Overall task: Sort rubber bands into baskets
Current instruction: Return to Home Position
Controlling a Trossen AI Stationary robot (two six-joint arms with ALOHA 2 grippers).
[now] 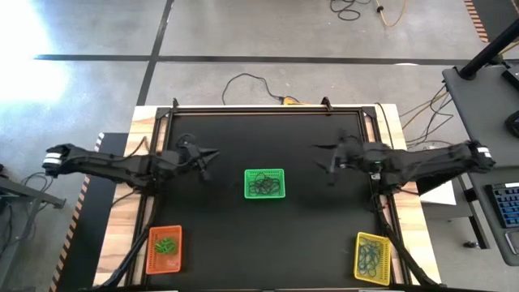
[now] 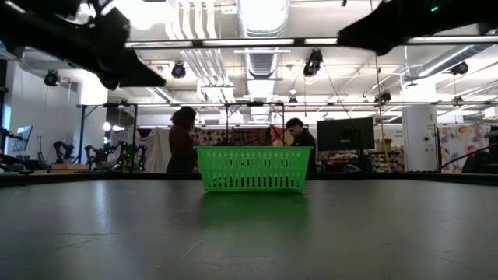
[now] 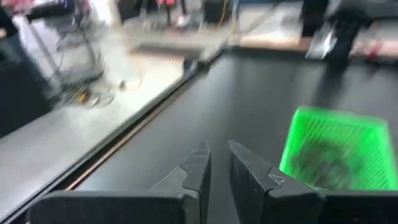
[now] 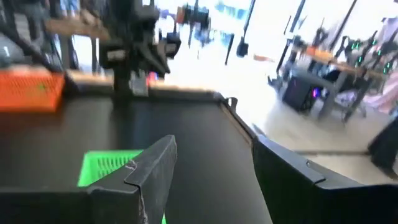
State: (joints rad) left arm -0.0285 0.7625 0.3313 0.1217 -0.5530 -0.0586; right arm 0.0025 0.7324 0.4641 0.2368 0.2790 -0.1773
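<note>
The green basket (image 1: 265, 184) stands on its base at the middle of the black mat, with a dark tangle of rubber bands (image 1: 264, 188) inside. It also shows as the green basket (image 2: 253, 169) in the low view. The orange basket (image 1: 165, 248) at the near left holds green rubber bands (image 1: 166, 245). The yellow basket (image 1: 372, 257) at the near right holds blue rubber bands (image 1: 370, 259). My left gripper (image 1: 208, 159) hovers left of the green basket, with its fingers (image 3: 200, 167) almost together and nothing between them. My right gripper (image 1: 326, 165) hovers right of the green basket, open and empty (image 4: 217, 180).
A raised black frame (image 1: 268, 109) borders the mat, with the wooden table edge (image 1: 405, 211) outside it. Cables (image 1: 251, 81) lie on the floor beyond the far edge. A side desk with a keyboard (image 1: 504, 203) stands at the right. Two people (image 2: 183, 140) stand in the room behind.
</note>
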